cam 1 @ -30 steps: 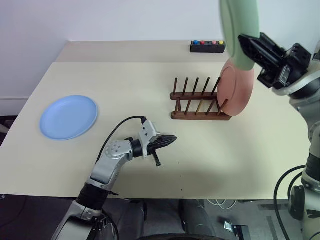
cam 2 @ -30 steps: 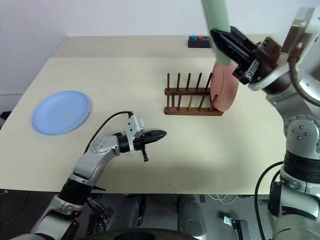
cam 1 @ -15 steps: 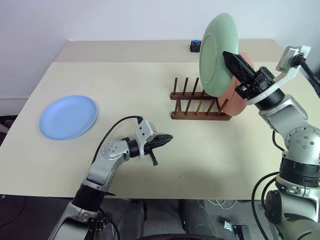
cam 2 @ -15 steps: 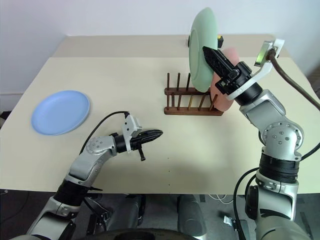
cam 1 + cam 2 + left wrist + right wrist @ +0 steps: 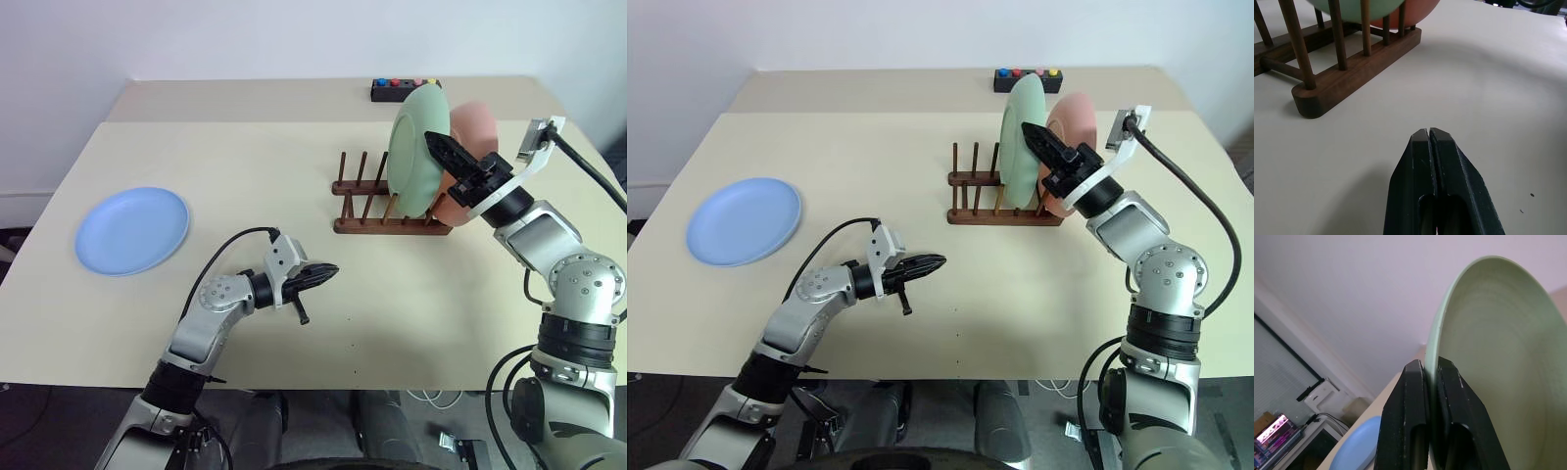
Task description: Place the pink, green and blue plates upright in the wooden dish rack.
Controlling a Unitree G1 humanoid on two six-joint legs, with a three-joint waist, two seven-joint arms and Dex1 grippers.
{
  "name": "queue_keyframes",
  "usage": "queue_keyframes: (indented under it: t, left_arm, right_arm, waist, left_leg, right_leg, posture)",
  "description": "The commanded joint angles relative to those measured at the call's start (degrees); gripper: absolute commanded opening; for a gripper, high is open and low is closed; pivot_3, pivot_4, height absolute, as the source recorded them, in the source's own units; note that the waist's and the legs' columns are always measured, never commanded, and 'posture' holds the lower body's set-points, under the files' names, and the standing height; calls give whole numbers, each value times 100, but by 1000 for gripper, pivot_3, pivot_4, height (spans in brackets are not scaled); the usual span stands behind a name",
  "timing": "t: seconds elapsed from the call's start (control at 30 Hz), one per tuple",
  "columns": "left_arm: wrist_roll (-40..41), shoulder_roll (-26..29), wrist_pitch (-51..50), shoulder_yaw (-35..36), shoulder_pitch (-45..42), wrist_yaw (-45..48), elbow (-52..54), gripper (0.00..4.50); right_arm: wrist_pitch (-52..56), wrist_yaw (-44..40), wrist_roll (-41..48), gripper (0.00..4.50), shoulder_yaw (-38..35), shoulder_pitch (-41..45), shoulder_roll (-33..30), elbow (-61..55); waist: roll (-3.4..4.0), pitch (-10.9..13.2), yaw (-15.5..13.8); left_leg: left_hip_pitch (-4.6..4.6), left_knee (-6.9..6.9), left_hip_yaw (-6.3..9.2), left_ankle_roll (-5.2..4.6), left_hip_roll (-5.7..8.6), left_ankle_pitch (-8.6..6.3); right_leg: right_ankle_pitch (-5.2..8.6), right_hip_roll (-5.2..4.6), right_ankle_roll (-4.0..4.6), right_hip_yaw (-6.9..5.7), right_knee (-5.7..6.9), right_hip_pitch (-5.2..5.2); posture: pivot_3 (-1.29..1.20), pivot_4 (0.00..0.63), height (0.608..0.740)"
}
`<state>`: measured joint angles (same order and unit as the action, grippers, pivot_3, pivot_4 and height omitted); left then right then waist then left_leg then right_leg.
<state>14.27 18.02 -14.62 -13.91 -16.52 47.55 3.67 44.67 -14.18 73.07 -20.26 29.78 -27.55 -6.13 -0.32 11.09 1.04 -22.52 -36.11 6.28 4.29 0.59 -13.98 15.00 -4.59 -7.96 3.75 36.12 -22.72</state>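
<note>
1. Blue plate (image 5: pixel 132 230) lies flat on the table (image 5: pixel 294 166), far left side, well apart from everything else.
2. Left gripper (image 5: pixel 328 271) hovers low over the table's middle front, fingers pressed fully together, nothing in them. It points toward the rack; in the left wrist view the rack's near end sits to the upper left of the fingertips (image 5: pixel 1428 134).
3. Wooden dish rack (image 5: pixel 392 201) stands right of centre. Its left pegs are bare.
4. Green plate (image 5: pixel 413 157) is upright at the rack, lower edge down among the pegs, just left of the pink plate. Can't tell whether it is fully seated in a slot.
5. Right gripper (image 5: pixel 438 147) is clamped on the green plate's rim, one finger on each face; the right wrist view shows the rim pinched between the two fingers (image 5: pixel 1413 396).
6. Pink plate (image 5: pixel 470 147) stands upright in the rack's rightmost slot, partly hidden behind the green plate and the right gripper.
7. Small black box with coloured buttons (image 5: pixel 405 90) sits at the table's far edge, behind the rack.
</note>
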Motion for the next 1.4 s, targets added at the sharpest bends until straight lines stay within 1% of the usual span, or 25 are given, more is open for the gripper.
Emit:
queue_keyframes:
  t: [0.03, 0.13, 0.17, 0.3, 0.47, 0.6, 0.67, 0.73, 0.77, 0.8, 0.87, 0.93, 0.97, 1.07, 1.1, 1.17, 1.23, 1.3, 1.4]
  left_arm:
    - [50, -14, 32, 43, -53, -15, 238, 0]
    - [50, -29, 44, 35, -53, -25, 227, 0]
    - [50, -33, 46, 33, -55, -28, 226, 0]
    - [53, -42, 54, 35, -60, -24, 206, 0]
    - [44, -54, 61, 27, -66, -27, 201, 0]
    - [57, -43, 72, 57, -55, -7, 185, 0]
    - [56, -43, 72, 56, -51, -9, 188, 0]
    - [58, -43, 68, 51, -48, -12, 193, 0]
    - [60, -45, 65, 52, -52, -11, 191, 0]
    - [60, -47, 66, 54, -62, -8, 183, 0]
    - [54, -50, 73, 63, -84, -13, 170, 0]
    - [52, -51, 70, 99, -100, -48, 164, 0]
    - [49, -41, 70, 146, -101, -92, 181, 0]
    - [55, -31, 90, 268, -94, -215, 241, 0]
    - [170, -52, -19, 455, -105, -357, 330, 0]
    - [411, -57, -357, 1068, -156, -875, 569, 549]
    - [663, 31, -594, 1686, -125, -1277, 892, 1288]
    - [738, 238, -816, 2253, -55, -1642, 1195, 2352]
    - [573, 626, -1122, 2818, 8, -2152, 1432, 3772]
  right_arm:
    - [17, 36, 111, 21, -165, 144, 7, -97]
    - [28, 52, 104, 1023, -175, 164, 2, -125]
    - [30, 47, 82, 1460, -172, 170, -7, -132]
    - [-5, 14, -35, 3457, -139, 222, -50, -188]
    - [-17, -17, -164, 3457, -127, 279, -83, -219]
    - [-335, -583, -1132, 3457, 131, 334, -734, -667]
    - [-434, -724, -1270, 3457, 129, 345, -822, -733]
    - [-625, -939, -1594, 3457, 210, 328, -933, -814]
    - [-951, -1173, -2048, 3457, 363, 271, -1070, -927]
    - [-1469, -1379, -2715, 3457, 582, 224, -1233, -999]
    - [-2111, -1663, -3362, 3457, 770, 242, -1308, -1074]
    - [-2266, -2034, -3389, 3457, 901, 314, -1292, -1233]
    - [-2313, -2252, -3449, 3457, 1089, 342, -1297, -1377]
    - [-2408, -2607, -3649, 3457, 1454, 372, -1250, -1586]
    - [-2471, -2709, -3828, 3457, 1691, 380, -1201, -1614]
    - [-2564, -2934, -4154, 3511, 2263, 394, -1016, -1572]
    - [-2706, -3064, -4493, 3511, 2647, 406, -846, -1405]
    - [-2832, -3193, -4736, 3511, 2876, 424, -713, -1219]
    - [-2959, -3377, -4902, 3511, 3011, 460, -559, -1008]
  waist:
    - [0, 0, 0]
    - [0, 0, 0]
    - [0, 0, 0]
    - [0, 0, 3]
    - [0, 0, 3]
    - [4, 2, -14]
    - [3, 2, -12]
    - [2, 2, 2]
    - [2, 2, 6]
    - [3, 2, 5]
    - [3, 2, 7]
    - [2, 2, 13]
    - [2, 2, 16]
    - [2, 2, 13]
    - [2, 2, 6]
    - [-5, 6, 15]
    - [-8, 8, 28]
    - [-9, 10, 23]
    - [-13, 12, 13]
  left_leg:
    - [0, 0, 0, 0, 0, 0]
    - [0, -1, 0, 0, 0, 0]
    - [0, -1, 0, 0, 0, 0]
    - [0, 0, 0, 0, 0, 0]
    - [0, 0, 0, 0, 0, 0]
    - [-6, -2, -3, 0, 1, 0]
    - [-8, 0, -1, 0, 1, 0]
    - [-8, 1, -1, 0, 0, 0]
    - [-7, 0, -1, 0, 0, 0]
    - [-7, -1, -2, 0, 0, 0]
    - [-7, -2, -3, 0, 0, 0]
    - [-6, -1, -3, 0, 0, 0]
    - [-6, 1, -3, 0, 0, 0]
    - [-6, 1, -2, 0, -1, 0]
    - [-6, 0, -1, 0, -1, 0]
    - [-6, -3, -1, 0, -1, 0]
    - [-4, -2, 1, 0, -4, 0]
    - [-4, 1, 1, 1, -4, 0]
    - [-5, 2, 1, 1, -4, 0]
  right_leg:
    - [0, 0, 0, 0, 0, 0]
    - [0, 0, 0, 0, 0, 0]
    - [0, 0, 0, 0, 0, 0]
    - [0, 0, 0, 0, 0, 0]
    - [0, 1, 0, 0, 0, 0]
    - [0, -1, 0, 0, -1, -5]
    - [0, 0, -1, -1, -2, -7]
    - [0, 0, -2, -1, -3, -6]
    - [0, 0, -2, 0, -3, -6]
    - [0, 0, -2, 0, -3, -6]
    - [0, 0, -2, 0, -3, -7]
    - [0, 1, -3, 0, -3, -7]
    - [0, 1, -3, 0, -3, -7]
    - [0, 1, -3, 0, -2, -7]
    - [0, 1, -3, 0, -2, -7]
    - [-1, 0, -3, 0, -3, -6]
    - [-1, 2, -3, -1, -1, -6]
    - [0, 2, -2, -1, 0, -9]
    - [-1, 1, -3, -1, -2, -9]
  posture:
    - [0, 150, 734]
    - [0, 150, 734]
    - [0, 150, 734]
    - [0, 150, 734]
    - [0, 150, 734]
    - [0, 150, 734]
    - [0, 150, 734]
    - [0, 150, 734]
    - [0, 150, 734]
    - [0, 150, 734]
    - [0, 150, 734]
    - [0, 150, 734]
    - [0, 150, 734]
    - [0, 150, 734]
    - [0, 150, 734]
    - [0, 150, 734]
    - [0, 150, 734]
    - [0, 150, 734]
    - [0, 150, 734]
